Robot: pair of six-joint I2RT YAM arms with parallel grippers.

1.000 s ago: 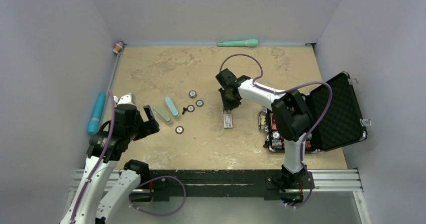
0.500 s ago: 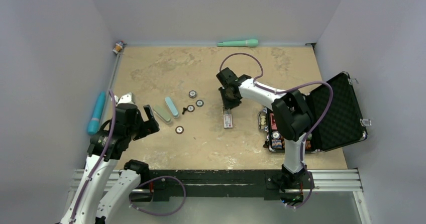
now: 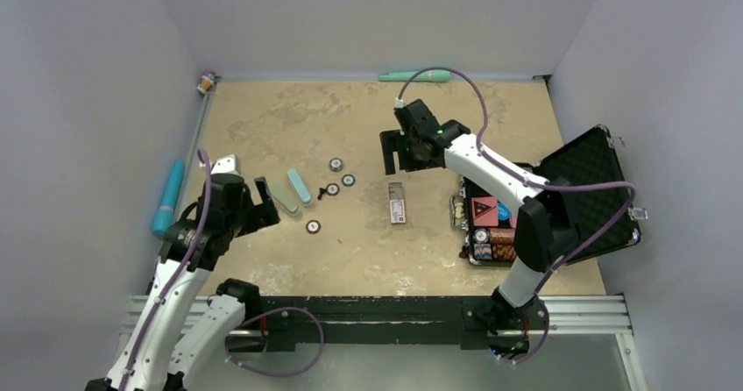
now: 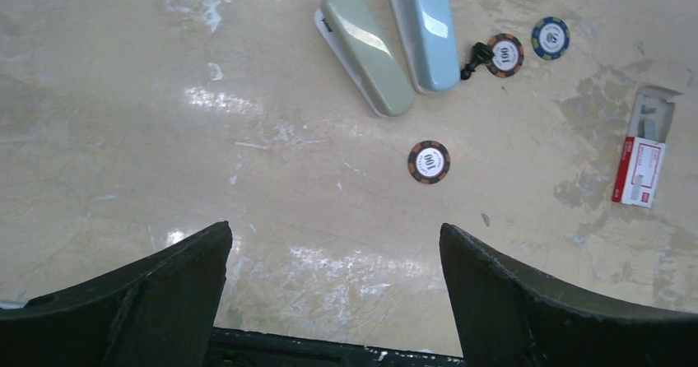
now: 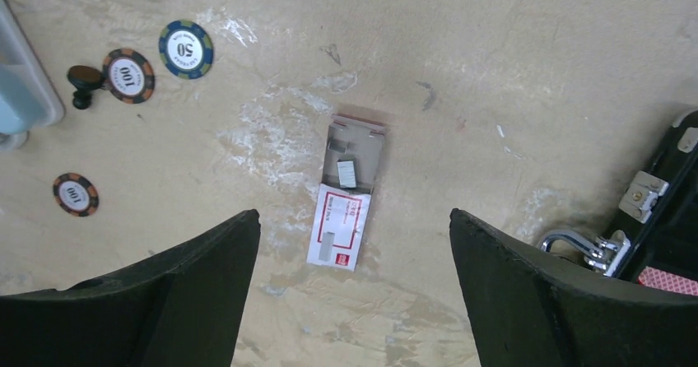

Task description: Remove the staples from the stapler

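Two closed staplers lie side by side left of centre, a sage green stapler [image 3: 282, 197] [image 4: 366, 50] and a light blue stapler [image 3: 299, 186] [image 4: 425, 25]. A red-and-white staple box [image 3: 398, 203] [image 5: 346, 190] lies mid-table with its tray slid out, and a short grey strip of staples [image 5: 347, 172] rests in the tray. My right gripper [image 3: 401, 156] [image 5: 354, 216] hangs open above and just behind the box, holding nothing. My left gripper [image 3: 263, 207] [image 4: 333, 231] is open and empty, on the near side of the staplers.
Several poker chips [image 3: 313, 226] [image 5: 186, 48] and a small black peg [image 4: 476, 57] lie between staplers and box. An open black case [image 3: 578, 194] stands at the right. A teal tube [image 3: 168, 196] lies by the left wall, a mint handle [image 3: 416, 75] at the back.
My right gripper has opened, lifted off the staple box and drawn back toward the far side; its arm now reaches higher. The left arm shifted only slightly.
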